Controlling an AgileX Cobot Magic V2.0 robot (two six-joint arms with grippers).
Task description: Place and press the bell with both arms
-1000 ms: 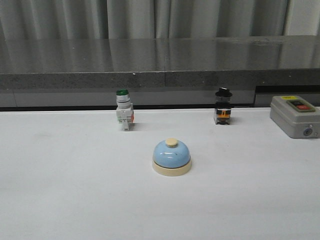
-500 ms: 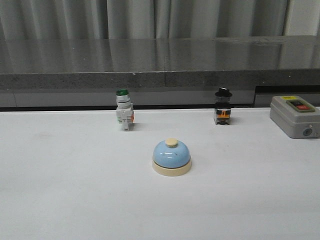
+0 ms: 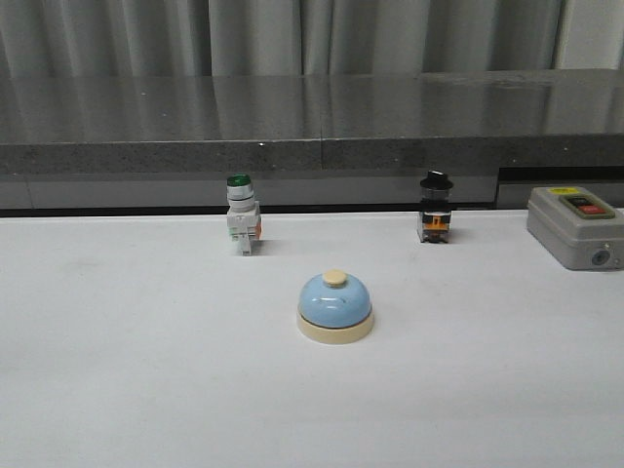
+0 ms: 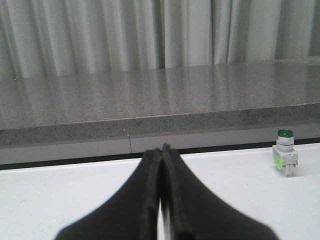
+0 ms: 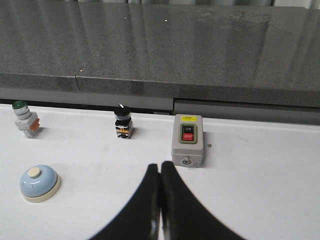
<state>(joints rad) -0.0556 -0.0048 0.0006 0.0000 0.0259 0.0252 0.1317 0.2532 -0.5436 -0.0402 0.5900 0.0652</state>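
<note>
Looking forward over the white table [image 3: 117, 390], we see one small light-blue glossy dome bell [image 3: 334, 306] with a cream base and button, upright near the middle. One green-capped white push-button switch [image 3: 242, 226] stands at its 11 o'clock, one black-capped switch [image 3: 435, 220] at 1 o'clock, one grey control box [image 3: 575, 226] at 2 o'clock. Neither arm shows here.

From the left wrist, our left gripper [image 4: 161, 150] has its jaws pressed together, empty; only the green-capped switch [image 4: 285, 159] appears, at 3 o'clock, no bell.

From the right wrist, our right gripper [image 5: 159, 169] is likewise closed and empty. The bell [image 5: 39, 183] lies at its 9 o'clock, well apart, so we judge this arm better sighted.
</note>
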